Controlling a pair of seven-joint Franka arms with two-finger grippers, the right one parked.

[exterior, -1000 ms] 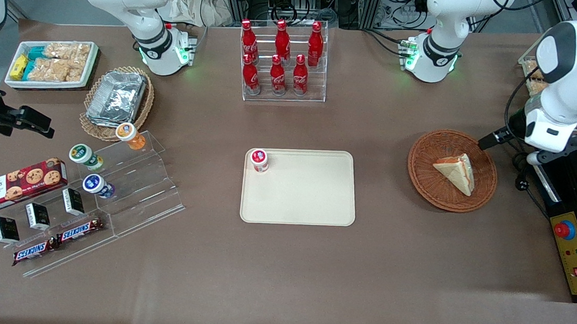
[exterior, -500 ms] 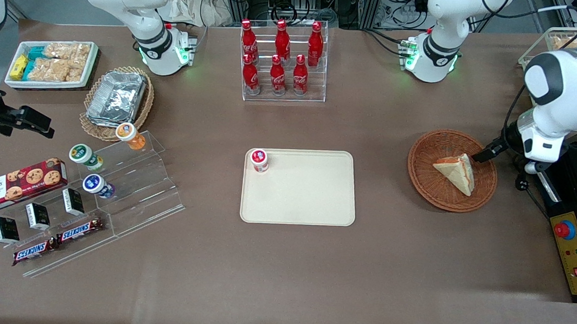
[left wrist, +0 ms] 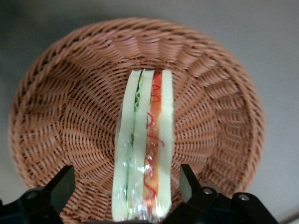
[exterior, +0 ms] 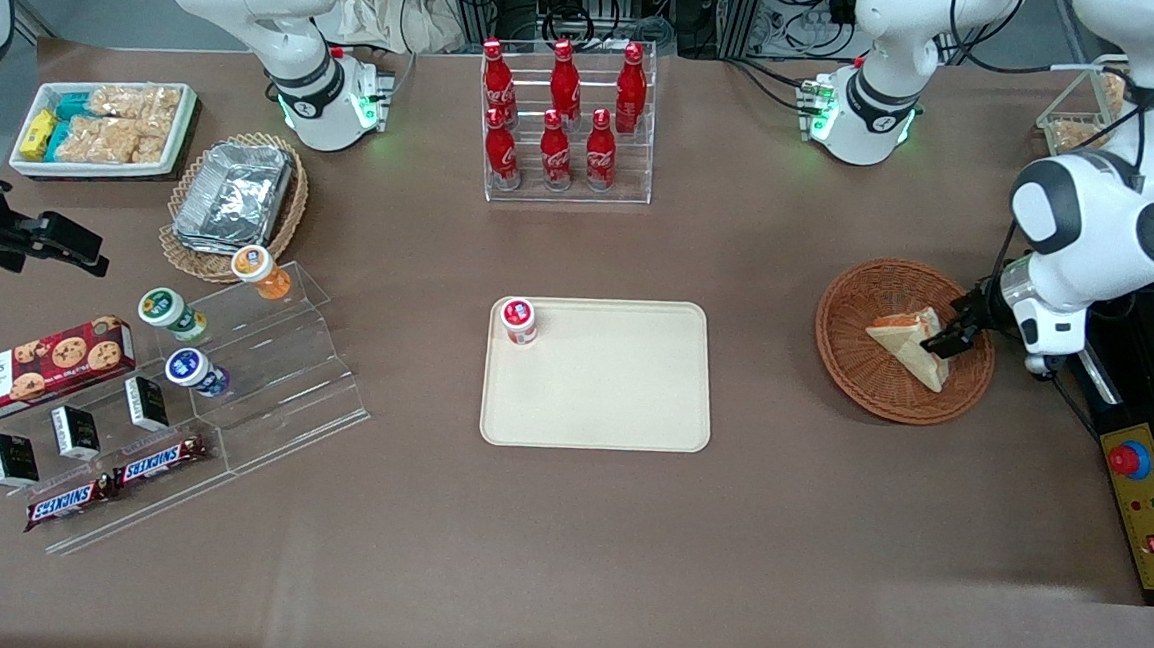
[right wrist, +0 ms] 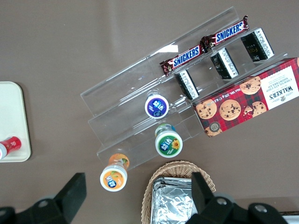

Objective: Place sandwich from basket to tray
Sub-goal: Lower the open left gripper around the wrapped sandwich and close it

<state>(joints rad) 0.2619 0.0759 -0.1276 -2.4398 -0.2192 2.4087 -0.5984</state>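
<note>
Front view
Basket (exterior: 856, 356): round reddish-brown wicker, on the table toward the working arm's end; it holds the sandwich (exterior: 904, 346).
Sandwich: pale wedge lying in the basket's middle, filling edge toward the gripper (exterior: 945, 335).
Gripper: low over the basket, at the sandwich's wide end.
Tray (exterior: 623, 397): flat beige, mid-table, well apart from the basket; it holds only a small red-capped cup (exterior: 518, 319) in one corner.
Bottle rack (exterior: 569, 123): clear, farther from the camera than the tray, with six red bottles.
White tray (exterior: 103, 130): toward the parked arm's end, filled with snack packets.
Tan basket (exterior: 234, 203): beside the white tray, holding foil containers.
Clear steps (exterior: 274, 366): carry three capped cups, small dark boxes and two Snickers bars; a cookie box (exterior: 33, 369) rests beside them.

Left wrist view
Basket (left wrist: 70, 112): fills the view, with the sandwich (left wrist: 145, 149) in its middle, filling edge up, showing green and orange-red layers.
Gripper (left wrist: 126, 186): spread wide, fingers (left wrist: 63, 186) on either side of the sandwich's near end, apart from the bread.

Right wrist view
Tray (right wrist: 11, 116): one end shows, with the red cup (right wrist: 9, 144) lying on it.
Clear steps (right wrist: 140, 107): blue, green and orange cups, dark boxes and Snickers bars on them.
Tan basket (right wrist: 180, 170): rim visible, foil containers inside.
</note>
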